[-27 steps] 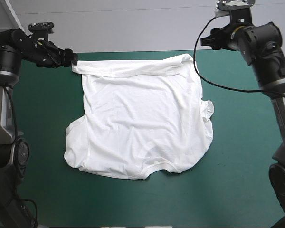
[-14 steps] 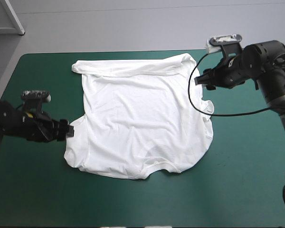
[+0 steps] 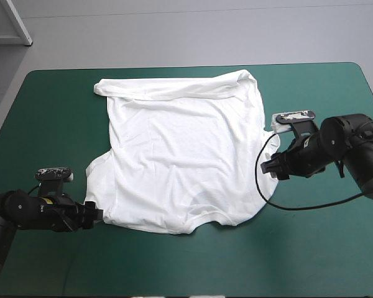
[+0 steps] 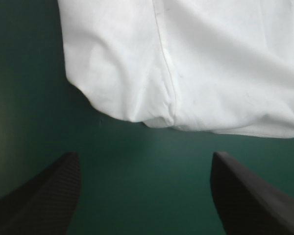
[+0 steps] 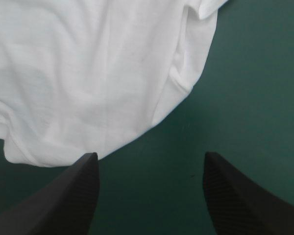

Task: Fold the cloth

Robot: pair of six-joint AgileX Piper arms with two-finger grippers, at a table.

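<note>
The white T-shirt (image 3: 186, 155) lies spread flat on the teal-green cover, somewhat wrinkled, its far edge near the table's back. My left gripper (image 3: 94, 214) sits low at the shirt's near left corner, open, with the shirt's rounded corner (image 4: 152, 115) just ahead of its fingers and bare cover between them. My right gripper (image 3: 272, 167) is well above the table at the shirt's right side, open too. The shirt's right edge and sleeve (image 5: 181, 85) lie ahead of that gripper, with only cover between its fingers.
Bare teal-green cover (image 3: 56, 124) runs along the left, the right and the front of the shirt. The table's near edge lies close behind the left arm.
Both arms have come down from the table's far corners toward its near half. The left one now sits at the shirt's near left corner, the right one at its right edge. The shirt has not moved.
</note>
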